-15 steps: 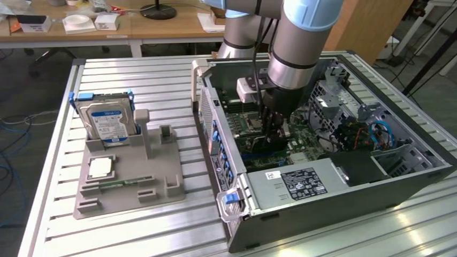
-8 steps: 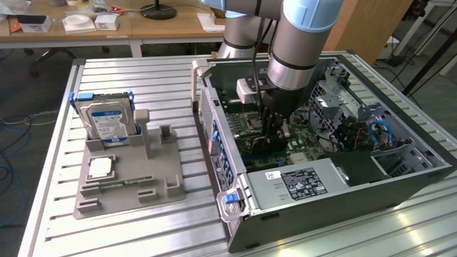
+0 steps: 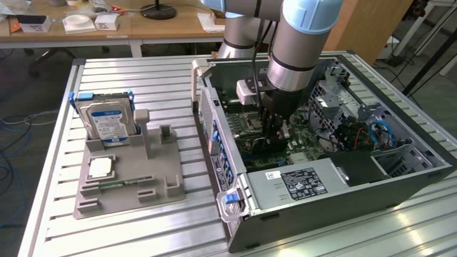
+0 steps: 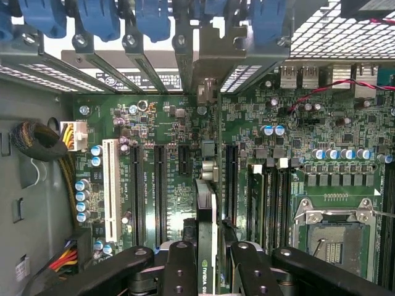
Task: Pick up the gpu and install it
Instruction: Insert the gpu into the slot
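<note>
Wrist view, hand (image 4: 208, 262) clamped on the gpu (image 4: 207, 209) held edge-on above green motherboard (image 4: 154, 123) slots, inside open computer case (image 3: 371, 176) on slatted desk (image 3: 128, 230).

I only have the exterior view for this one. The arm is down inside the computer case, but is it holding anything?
Observer: Yes. In the wrist view the gripper is shut on the gpu, which is seen edge-on.
Operator: Where is the card over the board?
Observer: It is among the black expansion slots, to one side of the white slot.
Operator: Is the CPU socket filled?
Observer: No, the CPU socket looks empty.
</note>
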Controlling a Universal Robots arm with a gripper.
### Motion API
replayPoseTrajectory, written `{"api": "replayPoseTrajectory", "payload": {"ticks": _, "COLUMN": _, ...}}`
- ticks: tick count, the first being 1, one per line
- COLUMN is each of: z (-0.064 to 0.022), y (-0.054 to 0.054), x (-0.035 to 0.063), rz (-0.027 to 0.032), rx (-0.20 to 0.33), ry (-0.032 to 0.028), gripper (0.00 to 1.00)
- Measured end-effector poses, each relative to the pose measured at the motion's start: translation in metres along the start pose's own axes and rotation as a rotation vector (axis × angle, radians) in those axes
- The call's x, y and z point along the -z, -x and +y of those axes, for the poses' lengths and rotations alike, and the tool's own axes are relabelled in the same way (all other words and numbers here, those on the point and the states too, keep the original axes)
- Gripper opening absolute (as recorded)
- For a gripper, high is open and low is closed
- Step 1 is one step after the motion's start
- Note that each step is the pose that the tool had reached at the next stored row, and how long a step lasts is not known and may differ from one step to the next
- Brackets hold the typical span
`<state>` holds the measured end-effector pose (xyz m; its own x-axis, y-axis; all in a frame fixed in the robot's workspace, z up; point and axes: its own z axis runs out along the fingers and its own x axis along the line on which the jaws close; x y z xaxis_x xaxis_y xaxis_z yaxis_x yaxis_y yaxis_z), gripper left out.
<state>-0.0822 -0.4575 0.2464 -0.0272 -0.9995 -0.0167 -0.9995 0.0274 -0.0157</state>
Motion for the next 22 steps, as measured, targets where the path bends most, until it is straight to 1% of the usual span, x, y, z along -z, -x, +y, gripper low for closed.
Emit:
{"api": "replayPoseTrajectory", "payload": {"ticks": 5, "z": 0.0000, "y": 0.000, "x": -0.0001, "rz": -0.0002, "rx": 0.000, "ry": 0.0000, "gripper": 0.26}}
{"api": "replayPoseTrajectory", "payload": {"ticks": 6, "z": 0.0001, "y": 0.000, "x": -0.0007, "rz": -0.0024, "rx": 0.000, "ry": -0.0002, "gripper": 0.27}}
{"api": "replayPoseTrajectory", "payload": {"ticks": 7, "z": 0.0001, "y": 0.000, "x": -0.0008, "rz": -0.0022, "rx": 0.000, "ry": -0.0007, "gripper": 0.27}}
{"api": "replayPoseTrajectory", "payload": {"ticks": 8, "z": 0.0001, "y": 0.000, "x": -0.0008, "rz": -0.0017, "rx": 0.000, "ry": -0.0007, "gripper": 0.33}}
{"api": "replayPoseTrajectory", "payload": {"ticks": 9, "z": 0.0001, "y": 0.000, "x": -0.0002, "rz": -0.0005, "rx": 0.000, "ry": -0.0002, "gripper": 0.33}}
{"api": "replayPoseTrajectory", "payload": {"ticks": 10, "z": 0.0000, "y": 0.000, "x": -0.0001, "rz": -0.0003, "rx": 0.000, "ry": -0.0001, "gripper": 0.51}}
{"api": "replayPoseTrajectory", "payload": {"ticks": 11, "z": 0.0000, "y": 0.000, "x": -0.0001, "rz": -0.0003, "rx": 0.000, "ry": -0.0001, "gripper": 0.51}}
{"api": "replayPoseTrajectory", "payload": {"ticks": 12, "z": 0.0000, "y": 0.000, "x": -0.0001, "rz": -0.0003, "rx": 0.000, "ry": -0.0001, "gripper": 0.56}}
{"api": "replayPoseTrajectory", "payload": {"ticks": 14, "z": 0.0000, "y": 0.000, "x": -0.0001, "rz": -0.0003, "rx": 0.000, "ry": -0.0001, "gripper": 0.56}}
{"api": "replayPoseTrajectory", "payload": {"ticks": 15, "z": 0.0000, "y": 0.000, "x": -0.0001, "rz": -0.0003, "rx": 0.000, "ry": -0.0001, "gripper": 0.63}}
{"api": "replayPoseTrajectory", "payload": {"ticks": 16, "z": 0.0000, "y": 0.000, "x": 0.0000, "rz": -0.0003, "rx": 0.000, "ry": -0.0001, "gripper": 0.63}}
{"api": "replayPoseTrajectory", "payload": {"ticks": 19, "z": -0.0001, "y": 0.000, "x": 0.0062, "rz": -0.0002, "rx": 0.000, "ry": 0.0000, "gripper": 0.63}}
{"api": "replayPoseTrajectory", "payload": {"ticks": 22, "z": -0.0003, "y": 0.000, "x": 0.0174, "rz": -0.0003, "rx": 0.000, "ry": -0.0002, "gripper": 0.63}}
